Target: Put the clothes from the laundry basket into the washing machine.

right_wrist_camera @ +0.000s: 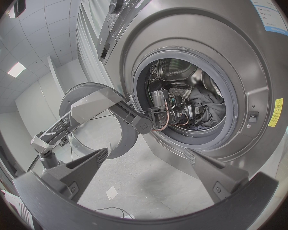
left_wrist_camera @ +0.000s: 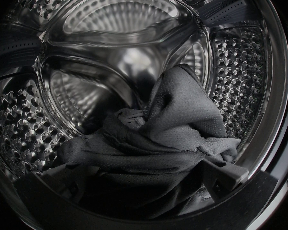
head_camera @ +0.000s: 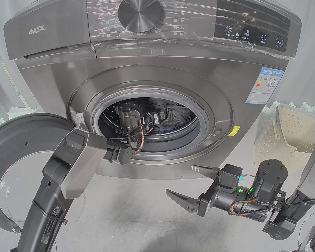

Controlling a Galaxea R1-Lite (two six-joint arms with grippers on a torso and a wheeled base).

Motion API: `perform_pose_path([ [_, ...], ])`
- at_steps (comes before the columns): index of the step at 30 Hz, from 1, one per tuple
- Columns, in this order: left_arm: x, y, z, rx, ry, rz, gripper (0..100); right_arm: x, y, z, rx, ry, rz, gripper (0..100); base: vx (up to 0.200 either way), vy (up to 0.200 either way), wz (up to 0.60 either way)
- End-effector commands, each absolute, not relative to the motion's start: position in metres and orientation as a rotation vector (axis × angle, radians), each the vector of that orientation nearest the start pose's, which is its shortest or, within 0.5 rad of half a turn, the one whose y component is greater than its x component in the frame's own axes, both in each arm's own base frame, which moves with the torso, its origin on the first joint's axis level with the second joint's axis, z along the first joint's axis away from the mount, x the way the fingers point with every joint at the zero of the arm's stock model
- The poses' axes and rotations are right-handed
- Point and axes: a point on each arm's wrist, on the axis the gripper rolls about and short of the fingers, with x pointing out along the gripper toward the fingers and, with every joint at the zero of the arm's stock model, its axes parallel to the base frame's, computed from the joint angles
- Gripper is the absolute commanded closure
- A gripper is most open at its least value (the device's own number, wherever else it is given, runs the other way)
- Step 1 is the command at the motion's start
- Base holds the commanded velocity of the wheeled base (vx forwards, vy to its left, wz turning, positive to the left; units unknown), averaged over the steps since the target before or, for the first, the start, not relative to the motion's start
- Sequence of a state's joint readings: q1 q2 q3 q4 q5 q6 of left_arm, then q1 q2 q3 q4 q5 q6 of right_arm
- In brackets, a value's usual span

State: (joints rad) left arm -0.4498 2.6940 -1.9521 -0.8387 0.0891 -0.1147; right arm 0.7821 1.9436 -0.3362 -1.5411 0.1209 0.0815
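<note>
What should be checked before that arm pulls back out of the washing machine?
1. Washing machine door swung aside: ok.
2. Dark clothes lying inside the drum: ok.
3. Left end effector open: ok.
4. Cloth free of its fingers: cannot tell; fabric drapes between them.
5. Right end effector open, empty, outside the drum: ok.
6. Laundry basket emptied: cannot tell.
</note>
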Motion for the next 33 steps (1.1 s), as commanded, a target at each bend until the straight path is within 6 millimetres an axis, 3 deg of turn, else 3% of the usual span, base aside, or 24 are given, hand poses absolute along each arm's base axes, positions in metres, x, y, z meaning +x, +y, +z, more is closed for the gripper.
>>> perform_pose_path([
  [1,0.472,-0.236,0.104,-0.125,-0.037,-0.391,0,0.200,0.198,0.093,0.052,0.107,0.890,0,0.000,0.000,0.00],
  [7,0.428,-0.237,0.105,-0.090,0.067,-0.460,0,0.200,0.201,0.096,0.058,0.094,0.896,0,0.000,0.000,0.00],
  [16,0.385,-0.240,0.107,-0.068,0.122,-0.517,0,0.201,0.200,0.100,0.066,0.081,0.893,0,0.000,0.000,0.00],
  [24,0.325,-0.243,0.106,-0.055,0.161,-0.601,0,0.196,0.194,0.109,0.075,0.053,0.879,0,0.000,0.000,0.00],
  [27,0.312,-0.241,0.106,-0.063,0.151,-0.615,0,0.195,0.191,0.112,0.078,0.044,0.877,0,0.000,0.000,0.00],
  [28,0.294,-0.233,0.106,-0.064,0.147,-0.629,0,0.193,0.185,0.117,0.081,0.030,0.865,0,0.000,0.000,0.00],
  [33,0.254,-0.212,0.105,-0.065,0.149,-0.658,0,0.194,0.168,0.125,0.086,0.007,0.817,0,0.000,0.000,0.00],
])
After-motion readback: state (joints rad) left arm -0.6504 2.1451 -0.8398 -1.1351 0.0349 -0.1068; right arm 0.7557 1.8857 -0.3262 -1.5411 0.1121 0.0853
